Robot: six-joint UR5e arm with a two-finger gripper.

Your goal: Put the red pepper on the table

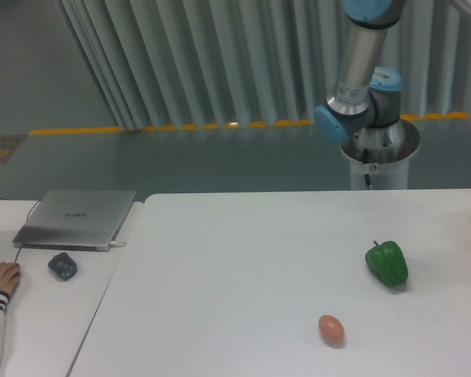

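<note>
The red pepper is out of view. The white table fills the lower middle and right of the camera view. Only the arm's base and lower links show, behind the table's far edge at the upper right; the arm runs out of the top of the picture. The gripper is out of view.
A green pepper lies on the table at the right, and a small orange-pink egg-shaped thing sits nearer the front. On the smaller desk at the left are a grey laptop, a dark small object and a person's hand.
</note>
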